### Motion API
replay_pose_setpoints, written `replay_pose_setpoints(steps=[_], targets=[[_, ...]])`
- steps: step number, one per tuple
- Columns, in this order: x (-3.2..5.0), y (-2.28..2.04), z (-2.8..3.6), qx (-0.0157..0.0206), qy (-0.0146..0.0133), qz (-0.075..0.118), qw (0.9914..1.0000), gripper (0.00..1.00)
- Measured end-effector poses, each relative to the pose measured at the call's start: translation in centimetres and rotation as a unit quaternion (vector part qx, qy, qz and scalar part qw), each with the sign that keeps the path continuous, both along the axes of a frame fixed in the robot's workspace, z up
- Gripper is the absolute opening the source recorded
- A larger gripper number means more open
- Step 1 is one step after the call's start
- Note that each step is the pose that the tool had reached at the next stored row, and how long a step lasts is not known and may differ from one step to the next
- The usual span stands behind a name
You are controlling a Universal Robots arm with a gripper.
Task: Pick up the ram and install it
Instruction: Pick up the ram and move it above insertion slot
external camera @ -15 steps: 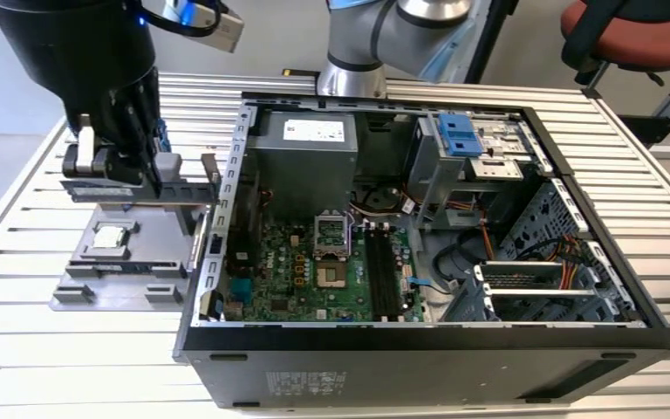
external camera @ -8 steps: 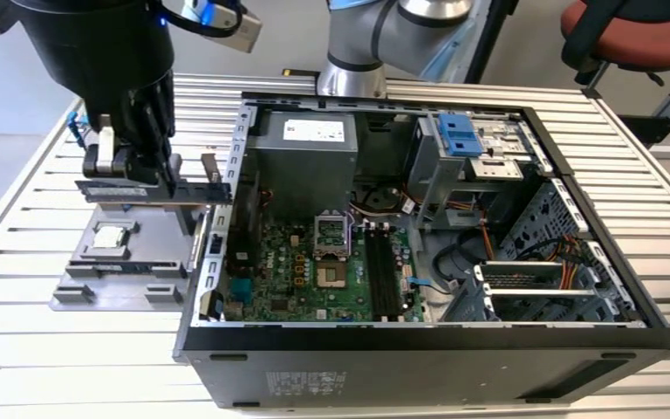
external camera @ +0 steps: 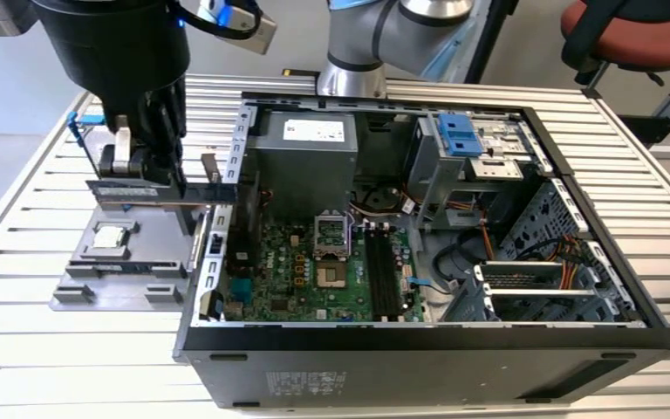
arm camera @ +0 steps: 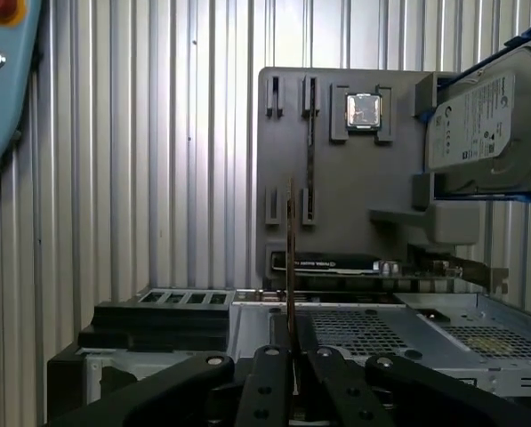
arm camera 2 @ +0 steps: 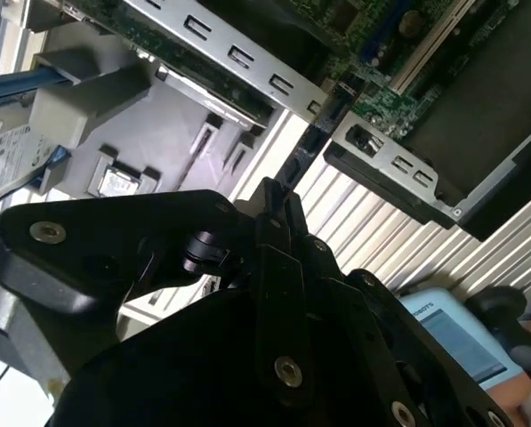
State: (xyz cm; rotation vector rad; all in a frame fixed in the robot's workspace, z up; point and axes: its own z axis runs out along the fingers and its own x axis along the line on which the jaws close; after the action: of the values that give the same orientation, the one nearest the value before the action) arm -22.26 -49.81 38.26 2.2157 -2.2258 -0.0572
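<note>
Between the jaws of the hand (arm camera: pixel 292 354), clamped tight, stands the thin dark circuit-board ram (arm camera: pixel 290 240) (seen edge-on); a square, level hold should ease seating.

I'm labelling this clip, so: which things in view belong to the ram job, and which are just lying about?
In the job: ram, gripped by the hand; open computer case with its motherboard.
Lying about: processor chip and hard drive on the grey tray; red chair.
</note>
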Motion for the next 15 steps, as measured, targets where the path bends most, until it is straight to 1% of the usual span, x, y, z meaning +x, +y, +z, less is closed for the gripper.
replay_pose_setpoints(steps=[3,8,15], targets=[[0.94,0.00,0.00,0.0000,0.0016,0.000,1.00000,0.00],[2.31,0.00,0.00,0.0001,0.0032,0.000,0.99999,0.00],[3.51,0.00,0.00,0.0000,0.0035,0.000,0.99999,0.00]])
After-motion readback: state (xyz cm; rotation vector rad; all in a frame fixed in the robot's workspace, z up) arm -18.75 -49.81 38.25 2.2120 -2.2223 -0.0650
